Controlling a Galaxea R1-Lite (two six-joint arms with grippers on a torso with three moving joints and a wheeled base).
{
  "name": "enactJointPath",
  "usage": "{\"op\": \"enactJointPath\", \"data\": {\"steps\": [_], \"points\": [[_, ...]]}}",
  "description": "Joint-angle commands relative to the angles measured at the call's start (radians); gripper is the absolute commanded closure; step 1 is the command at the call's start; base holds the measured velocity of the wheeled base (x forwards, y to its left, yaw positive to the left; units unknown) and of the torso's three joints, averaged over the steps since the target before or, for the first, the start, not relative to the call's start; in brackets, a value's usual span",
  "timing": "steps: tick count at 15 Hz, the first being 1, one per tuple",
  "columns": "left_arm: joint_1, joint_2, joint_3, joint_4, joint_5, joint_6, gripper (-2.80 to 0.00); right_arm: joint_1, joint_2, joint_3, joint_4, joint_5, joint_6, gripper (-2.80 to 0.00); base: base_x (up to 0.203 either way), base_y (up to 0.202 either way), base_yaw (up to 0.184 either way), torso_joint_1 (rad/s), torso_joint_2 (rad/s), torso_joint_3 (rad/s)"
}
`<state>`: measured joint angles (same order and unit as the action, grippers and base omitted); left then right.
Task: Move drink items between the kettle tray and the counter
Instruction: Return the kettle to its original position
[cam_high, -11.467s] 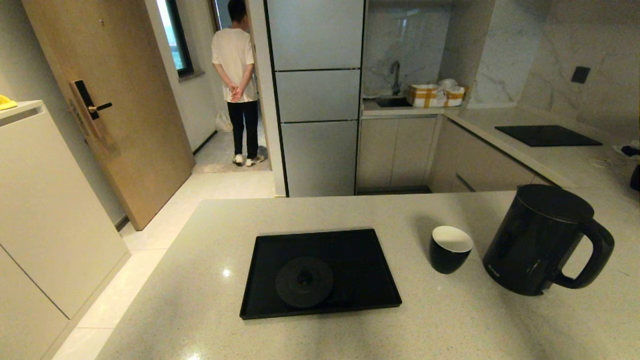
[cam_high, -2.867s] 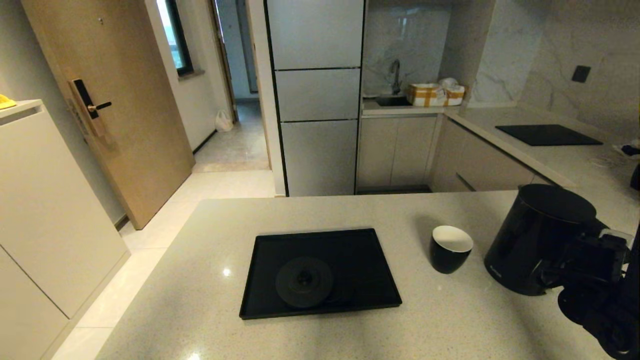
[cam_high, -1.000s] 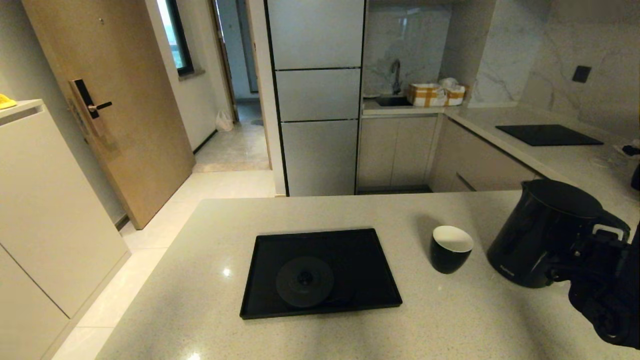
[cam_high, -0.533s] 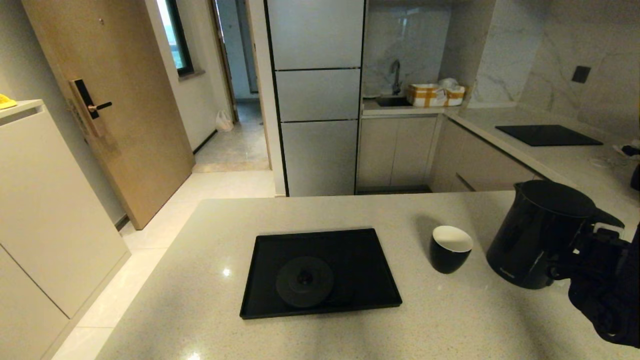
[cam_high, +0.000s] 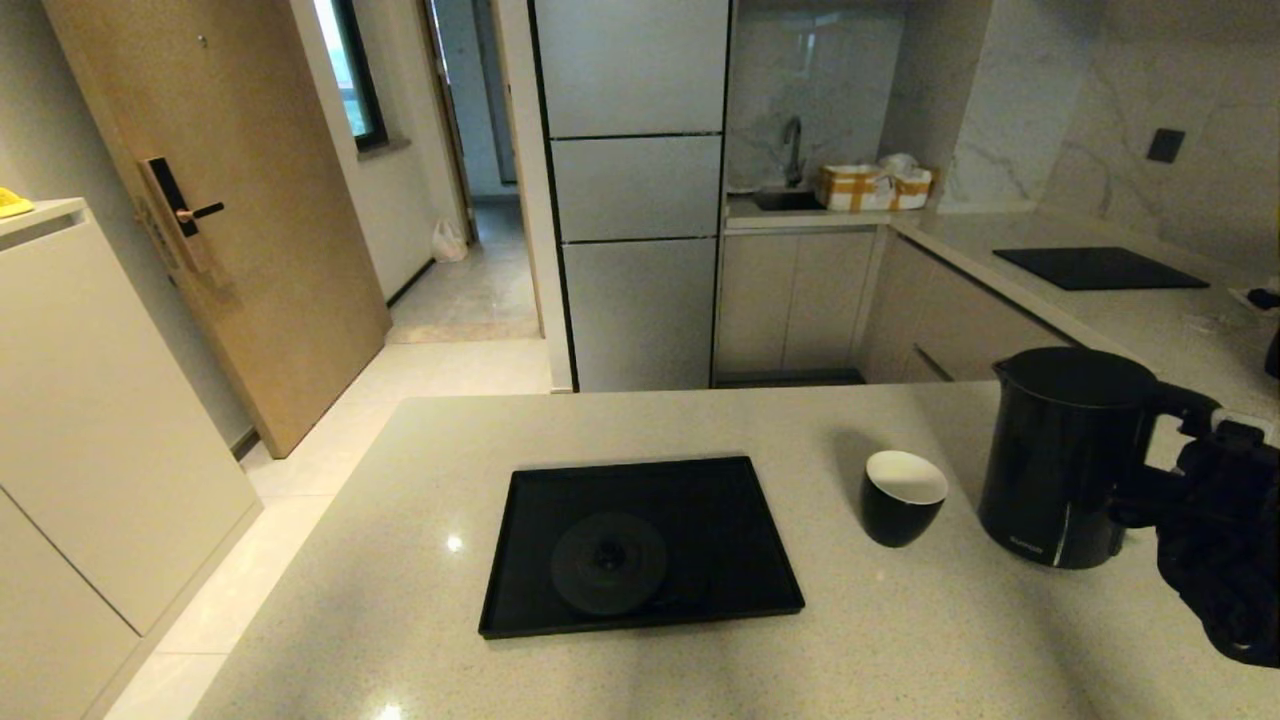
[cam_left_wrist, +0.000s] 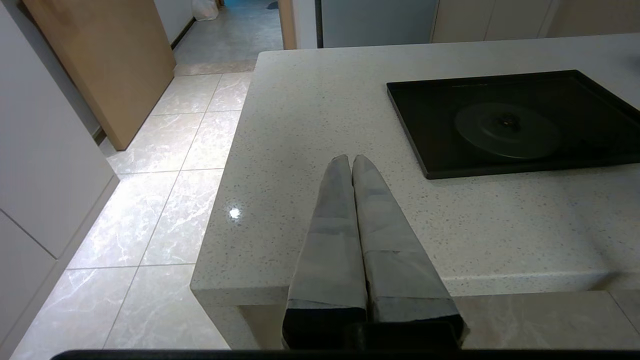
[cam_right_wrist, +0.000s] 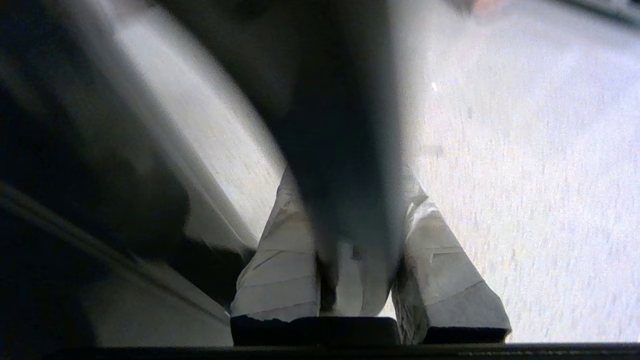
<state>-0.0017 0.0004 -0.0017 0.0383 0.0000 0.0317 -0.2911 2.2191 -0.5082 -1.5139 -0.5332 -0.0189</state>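
Kettle (cam_high: 1065, 460) is standing upright at the right of the frame, its handle clenched in our right pincer (cam_right_wrist: 357, 220); whether it is touching the desk (cam_high: 640, 670) we cannot tell. Beside it the cup (cam_high: 902, 497) is sitting on the desk, right of the tray (cam_high: 745, 590) (base disc (cam_high: 608, 563) bare). Our left pincer (cam_left_wrist: 351, 165) is hovering clenched over the desk's near corner.

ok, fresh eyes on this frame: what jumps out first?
The black kettle at the counter's right, upright, with the right claw shut on its loop handle. Next, the black tray in the middle, bare except for its round base disc, and the small white-lined cup standing on the stone between tray and kettle. The left claw hangs shut over the counter's near-left corner.
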Motion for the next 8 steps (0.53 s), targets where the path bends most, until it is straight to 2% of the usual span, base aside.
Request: {"op": "enactJointPath", "data": {"steps": [1,8], "points": [[0.000,0.000,0.000,0.000,0.000,0.001,0.00,0.000,-0.080,0.002,-0.016,0.010,-0.005,0.00,0.000,0.000,0.000,0.000,0.00,0.000],[0.000,0.000,0.000,0.000,0.000,0.001,0.00,0.002,-0.104,-0.005,-0.016,0.005,-0.004,0.00,0.000,0.000,0.000,0.000,0.00,0.000]]}}
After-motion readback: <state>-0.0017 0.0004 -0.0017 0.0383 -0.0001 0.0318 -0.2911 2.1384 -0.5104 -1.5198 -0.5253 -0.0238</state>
